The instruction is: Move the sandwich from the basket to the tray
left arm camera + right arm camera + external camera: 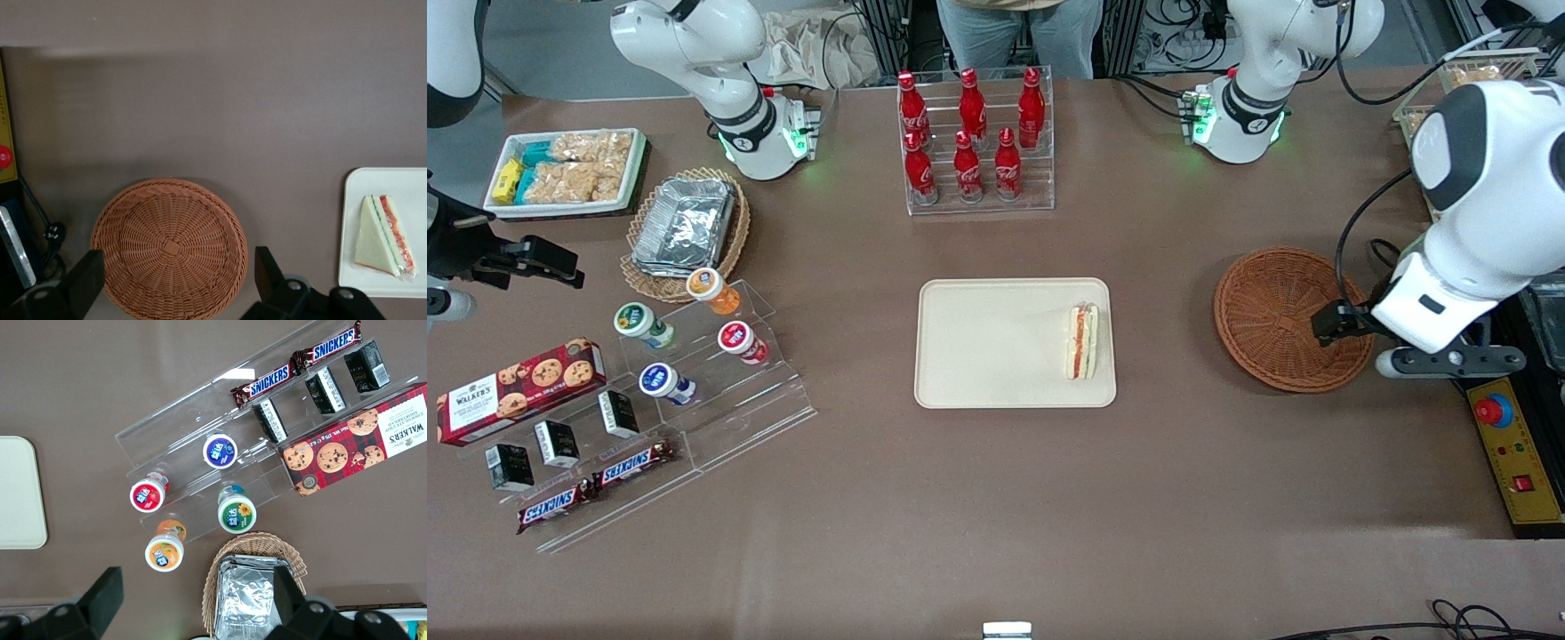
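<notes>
- The sandwich was already lying on the tray, well apart from the pincer, so the job looked basically done.
- The basket sat empty right under the pincer, whose jaws were spread apart, holding nothing.

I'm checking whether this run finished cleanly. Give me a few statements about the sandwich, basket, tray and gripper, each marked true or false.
1. The sandwich lies on the tray. True.
2. The basket holds a foil container. False: this basket is empty; the foil container sits in a lighter basket toward the parked arm's end.
3. The gripper is shut on the sandwich. False: it is open, holding nothing, above the basket.
4. The sandwich sits at the tray's edge nearest the basket. True.
5. The basket touches the tray. False: bare table separates them.
</notes>
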Controlling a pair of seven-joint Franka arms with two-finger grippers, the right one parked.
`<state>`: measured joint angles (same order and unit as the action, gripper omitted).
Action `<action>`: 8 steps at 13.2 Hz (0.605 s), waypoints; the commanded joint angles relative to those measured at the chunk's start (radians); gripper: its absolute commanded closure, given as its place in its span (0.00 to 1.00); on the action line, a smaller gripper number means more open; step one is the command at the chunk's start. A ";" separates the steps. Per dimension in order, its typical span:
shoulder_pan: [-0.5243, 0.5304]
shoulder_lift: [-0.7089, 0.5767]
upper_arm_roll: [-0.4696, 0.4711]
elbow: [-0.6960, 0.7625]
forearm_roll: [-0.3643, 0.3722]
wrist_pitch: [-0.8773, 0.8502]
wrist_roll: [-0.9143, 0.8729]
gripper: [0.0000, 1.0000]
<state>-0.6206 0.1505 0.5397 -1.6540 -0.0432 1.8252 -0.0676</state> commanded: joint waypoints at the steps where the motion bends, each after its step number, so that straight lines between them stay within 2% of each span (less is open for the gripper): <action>1: -0.014 0.006 0.000 0.101 -0.003 -0.078 0.005 0.00; 6: 0.010 0.009 -0.012 0.155 -0.007 -0.086 -0.003 0.00; 8: 0.131 0.006 -0.146 0.174 -0.026 -0.098 -0.003 0.00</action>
<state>-0.5873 0.1502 0.4950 -1.5219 -0.0496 1.7594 -0.0687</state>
